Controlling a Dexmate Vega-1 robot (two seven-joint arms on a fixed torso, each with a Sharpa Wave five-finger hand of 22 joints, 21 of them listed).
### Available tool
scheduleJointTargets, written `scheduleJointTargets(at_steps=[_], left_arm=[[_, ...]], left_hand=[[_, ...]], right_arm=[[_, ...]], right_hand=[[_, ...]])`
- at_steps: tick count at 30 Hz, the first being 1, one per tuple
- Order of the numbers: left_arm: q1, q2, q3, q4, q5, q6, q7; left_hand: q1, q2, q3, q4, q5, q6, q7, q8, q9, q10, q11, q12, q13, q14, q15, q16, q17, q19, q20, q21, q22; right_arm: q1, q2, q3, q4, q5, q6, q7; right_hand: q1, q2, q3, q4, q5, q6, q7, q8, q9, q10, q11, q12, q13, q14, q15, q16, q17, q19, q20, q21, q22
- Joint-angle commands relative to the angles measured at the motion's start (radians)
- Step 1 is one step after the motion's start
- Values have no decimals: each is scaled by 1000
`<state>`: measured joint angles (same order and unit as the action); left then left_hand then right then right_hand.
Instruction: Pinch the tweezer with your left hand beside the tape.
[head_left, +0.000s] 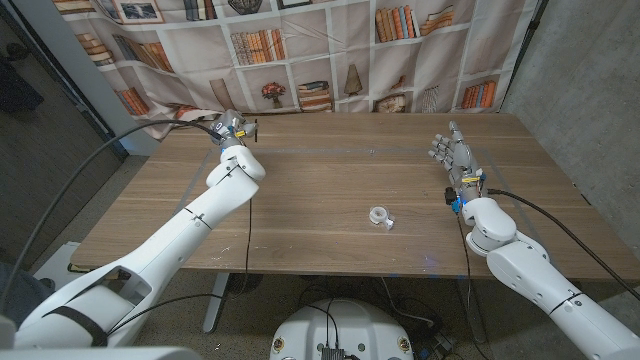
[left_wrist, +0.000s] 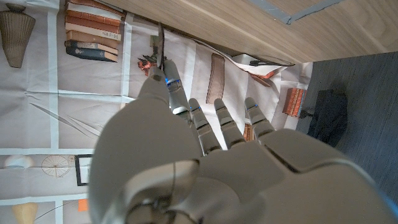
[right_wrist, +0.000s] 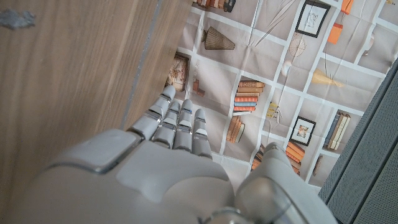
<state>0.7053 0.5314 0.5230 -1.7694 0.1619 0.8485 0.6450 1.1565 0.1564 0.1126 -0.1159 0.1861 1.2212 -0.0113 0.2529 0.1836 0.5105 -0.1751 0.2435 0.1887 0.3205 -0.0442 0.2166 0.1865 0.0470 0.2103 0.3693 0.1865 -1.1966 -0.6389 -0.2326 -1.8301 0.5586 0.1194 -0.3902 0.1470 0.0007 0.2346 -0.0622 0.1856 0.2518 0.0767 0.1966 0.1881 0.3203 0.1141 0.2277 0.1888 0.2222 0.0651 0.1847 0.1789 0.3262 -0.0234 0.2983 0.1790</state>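
— What is nearest on the brown wooden table (head_left: 330, 180)?

— A small clear roll of tape (head_left: 380, 216), lying alone toward the front edge, a little right of the middle.

— And the right hand (head_left: 453, 150)?

— Farther back, near the table's right side, well apart from the tape. Its fingers are stretched out straight and there is nothing in it.

— Where is the left hand (head_left: 232, 130)?

— At the far left of the table, close to the back edge, at the end of an outstretched arm. It is well apart from the tape.

— And the tweezer?

— The thin dark metal tweezer (left_wrist: 161, 46) shows in the left wrist view, pinched at the tips of the thumb and a finger and sticking out beyond them; the other fingers are extended. Behind it hangs the bookshelf-print backdrop (head_left: 330, 50).
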Motion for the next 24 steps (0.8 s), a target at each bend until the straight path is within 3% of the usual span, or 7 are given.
scheduleJointTargets(at_steps=[1, 9, 16, 24], left_arm=[[0, -2, 7, 2, 26, 19, 8], [1, 0, 18, -3, 43, 56, 7], [1, -2, 27, 3, 52, 70, 2], [-4, -3, 40, 9, 60, 98, -8]], left_hand=[[11, -4, 9, -3, -1, 23, -2, 13, 5, 20, -7, -2, 3, 15, -66, -1, -2, 15, 3, -2, 0], [12, -7, 14, -3, -2, 18, 5, 8, 5, 17, -9, -10, 4, 18, -67, -4, -2, 17, 4, -5, -1], [13, -11, 19, -4, -2, -18, -10, -10, 4, 11, -5, -19, 4, 14, -58, -9, -2, 17, 4, -11, -2], [12, -21, 21, -6, -3, -32, -5, -17, 5, 6, 5, -26, 5, 14, -52, -12, -2, 19, 4, -14, -1]], right_arm=[[3, 5, -3, 4, -1, 2, 0], [0, 3, -2, 3, 2, 0, 2], [0, 0, -1, 1, 4, -4, 5], [-3, -5, 1, -6, 3, -6, 4]], right_hand=[[2, 7, 3, -7, -1, 5, 0, 0, 2, 9, 0, -5, 1, 9, 2, -1, 5, 12, 0, -5, 3], [1, 8, 3, -8, -1, 6, 1, 0, 2, 9, 0, -5, 1, 9, 1, -1, 5, 13, 0, -6, 3], [1, 8, 3, -8, -1, 5, 0, 0, 2, 8, -1, -6, 1, 9, 2, -1, 5, 13, 1, -8, 3], [2, 9, 3, -9, -1, 5, 0, 0, 2, 8, -1, -6, 1, 9, 2, -1, 5, 13, 0, -10, 3]])
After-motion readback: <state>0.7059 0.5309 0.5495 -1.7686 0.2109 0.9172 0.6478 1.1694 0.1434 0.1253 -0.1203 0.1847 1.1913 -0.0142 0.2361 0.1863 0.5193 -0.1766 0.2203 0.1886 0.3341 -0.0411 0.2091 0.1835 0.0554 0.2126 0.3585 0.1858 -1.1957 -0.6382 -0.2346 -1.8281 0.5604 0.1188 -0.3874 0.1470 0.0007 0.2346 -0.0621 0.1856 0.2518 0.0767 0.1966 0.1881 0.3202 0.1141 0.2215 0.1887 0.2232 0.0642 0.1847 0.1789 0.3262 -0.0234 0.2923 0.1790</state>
